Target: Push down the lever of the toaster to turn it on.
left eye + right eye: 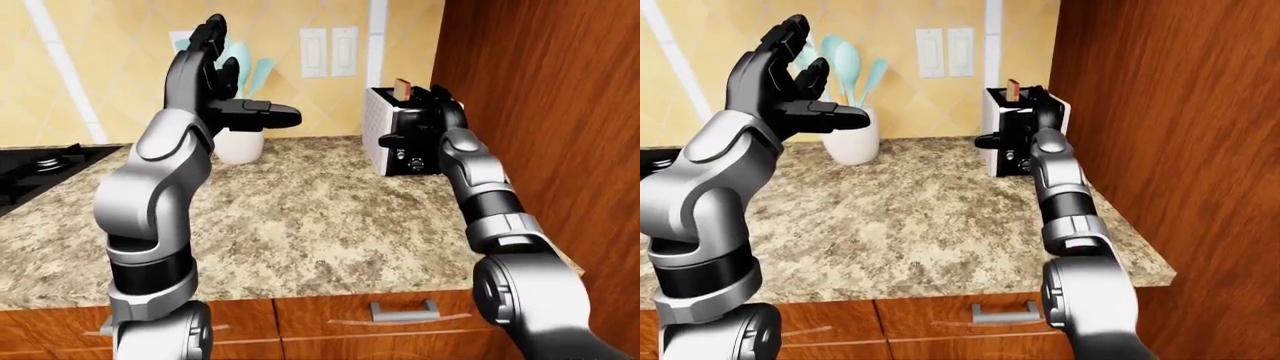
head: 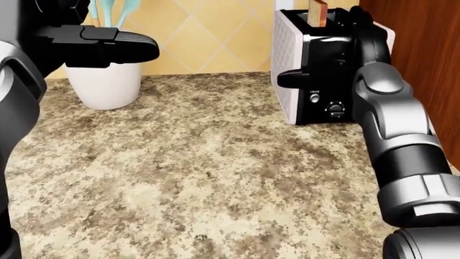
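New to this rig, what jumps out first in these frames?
The left robot hand, raised high with fingers spread open at the left-eye view's upper left, in front of a white utensil crock. Next, the right arm stretching across the speckled granite counter to the toaster by the wood cabinet wall at right, a slice of bread sticking up from its slot. The right robot hand is mostly hidden on the toaster's top; its black thumb juts out to the left.
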